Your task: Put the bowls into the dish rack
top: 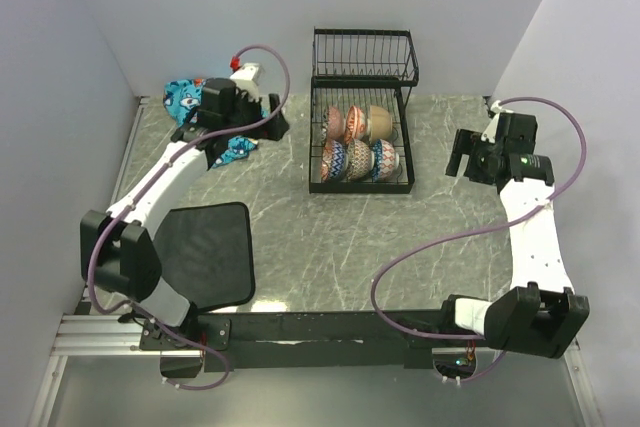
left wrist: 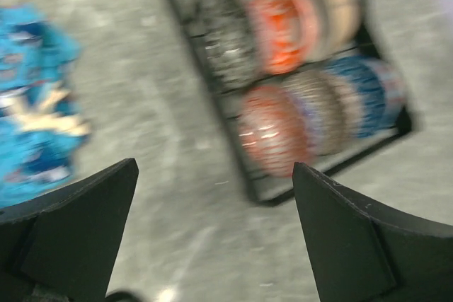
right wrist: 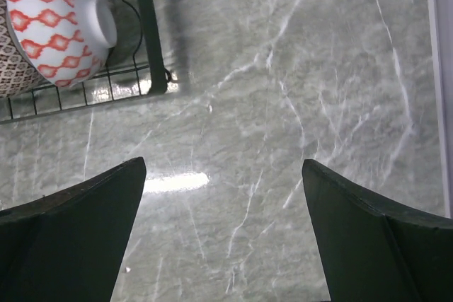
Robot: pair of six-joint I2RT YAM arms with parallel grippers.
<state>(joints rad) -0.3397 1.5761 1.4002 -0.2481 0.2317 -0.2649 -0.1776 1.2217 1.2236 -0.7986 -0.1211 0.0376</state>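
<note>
The black wire dish rack (top: 363, 57) stands at the back middle of the table. Several bowls (top: 360, 142) stand on edge in two rows in its lower tier; the upper basket looks empty. In the blurred left wrist view the rows show a red-orange floral bowl (left wrist: 283, 30) and a salmon bowl (left wrist: 272, 132). The right wrist view shows a white bowl with red-orange diamonds (right wrist: 60, 26) at the rack's corner. My left gripper (top: 215, 132) (left wrist: 216, 238) is open and empty, left of the rack. My right gripper (top: 458, 159) (right wrist: 223, 238) is open and empty over bare table, right of the rack.
A crumpled blue patterned cloth (top: 190, 97) (left wrist: 32, 97) lies at the back left under the left arm. A black mat (top: 205, 252) lies at the front left. Grey walls close in the table on the left, back and right.
</note>
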